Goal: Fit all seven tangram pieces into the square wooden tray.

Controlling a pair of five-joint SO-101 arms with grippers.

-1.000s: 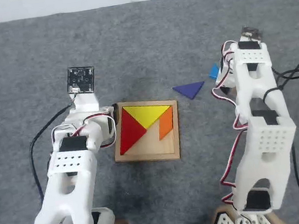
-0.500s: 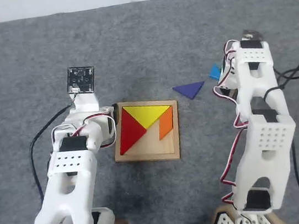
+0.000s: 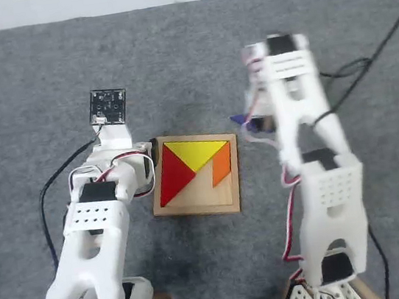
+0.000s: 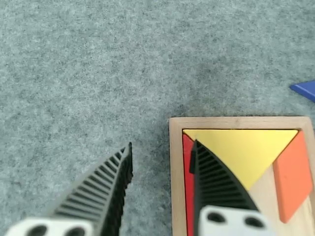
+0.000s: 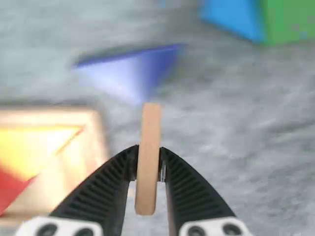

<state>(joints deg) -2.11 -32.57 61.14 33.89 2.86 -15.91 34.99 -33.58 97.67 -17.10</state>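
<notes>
The right gripper (image 5: 148, 160) is pressed onto a thin tan piece (image 5: 149, 123). The piece stands on edge between the ribbed black fingers (image 5: 98, 196) and sticks out past their tips (from this edge-on angle its outline cannot be told). In the high view that arm's end sits right of centre in the frame, just beside the upper right corner of the square wooden tray (image 3: 221, 197). The tip of the dark blue triangle (image 3: 238, 119) shows next to it.

The tray lies in the middle of the frame on the grey carpet (image 3: 173, 64), a short, felt-like pile. It is pale wood with a raised rim. The yellow triangle (image 3: 197, 152) lies flat along its upper edge, with the red triangle (image 3: 173, 179) against the left side. The orange piece (image 3: 221, 166) is at the right, touching the yellow. The tray's lower part is bare wood.

The left gripper (image 4: 161, 145) is spread wide at the tray's left rim, one finger over the carpet and the other above the red triangle; whether it touches cannot be told.

Beyond the held piece, the dark blue triangle lies flat on the carpet, and farther off the light blue piece (image 5: 231, 14) sits edge to edge with the green piece (image 5: 288, 19)
</notes>
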